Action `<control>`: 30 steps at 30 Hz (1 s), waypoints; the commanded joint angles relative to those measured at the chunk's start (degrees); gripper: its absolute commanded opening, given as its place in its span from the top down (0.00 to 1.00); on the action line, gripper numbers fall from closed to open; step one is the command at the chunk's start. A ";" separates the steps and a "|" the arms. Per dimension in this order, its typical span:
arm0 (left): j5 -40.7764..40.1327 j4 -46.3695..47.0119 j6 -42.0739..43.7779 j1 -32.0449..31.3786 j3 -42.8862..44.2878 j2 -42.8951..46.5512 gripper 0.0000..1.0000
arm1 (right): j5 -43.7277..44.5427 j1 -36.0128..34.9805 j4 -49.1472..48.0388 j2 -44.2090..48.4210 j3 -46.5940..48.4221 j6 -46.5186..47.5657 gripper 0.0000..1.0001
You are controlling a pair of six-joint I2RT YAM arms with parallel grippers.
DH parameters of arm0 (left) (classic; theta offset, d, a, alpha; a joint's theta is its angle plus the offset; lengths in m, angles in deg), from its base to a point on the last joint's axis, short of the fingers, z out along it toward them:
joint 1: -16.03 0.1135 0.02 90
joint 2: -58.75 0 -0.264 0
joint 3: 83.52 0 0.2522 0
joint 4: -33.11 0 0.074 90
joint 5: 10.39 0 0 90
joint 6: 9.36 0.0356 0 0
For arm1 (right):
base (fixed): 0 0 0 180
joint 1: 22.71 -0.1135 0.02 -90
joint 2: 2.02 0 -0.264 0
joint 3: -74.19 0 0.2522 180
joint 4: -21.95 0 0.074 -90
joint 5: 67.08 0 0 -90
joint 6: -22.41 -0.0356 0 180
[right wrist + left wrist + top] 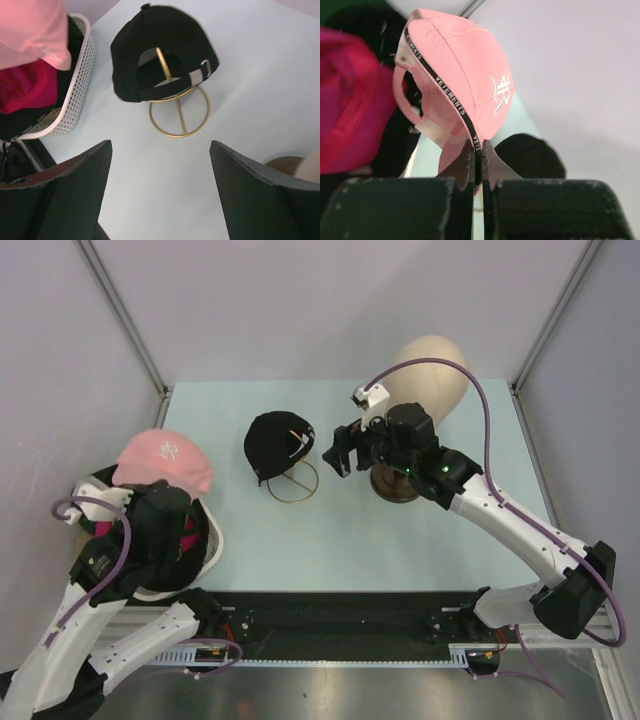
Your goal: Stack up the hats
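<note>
- The left tool [476,150] is clamped on the black-taped edge of the pink cap [465,65], probably at the brim, though the wrist view is too close to be sure.
- The pink cap hangs over the white mesh basket [82,75] at the desk's [400,540] 8 o'clock side, with the magenta cap [350,100] below it.
- In the top view the black cap [275,443] lies at 3 o'clock from the pink cap, well apart, perched on a gold stand [293,483].
- The pink cap's long axis runs roughly 10 to 4 o'clock.
- The right tool [160,147] is spread wide and empty beside the mannequin head [430,375]. It is the nearer arm, with the black cap at its 9 o'clock.
- The black cap's rear strap faces 3 o'clock.
</note>
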 commanded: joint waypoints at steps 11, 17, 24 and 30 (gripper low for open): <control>10.63 69.99 62.85 0.27 12.43 -13.76 1.00 | 13.14 7.49 -3.92 14.43 7.39 3.25 0.11; 40.73 75.67 60.93 0.27 28.41 -27.91 1.00 | 31.76 11.18 -7.88 19.71 4.24 3.87 0.11; 69.69 78.05 52.07 -2.45 52.47 -51.70 1.00 | 42.87 21.02 -11.04 27.09 -4.38 -1.23 0.10; 76.06 83.57 38.89 -5.35 60.95 -63.70 1.00 | 46.28 23.32 -9.46 33.24 -4.82 -0.63 0.10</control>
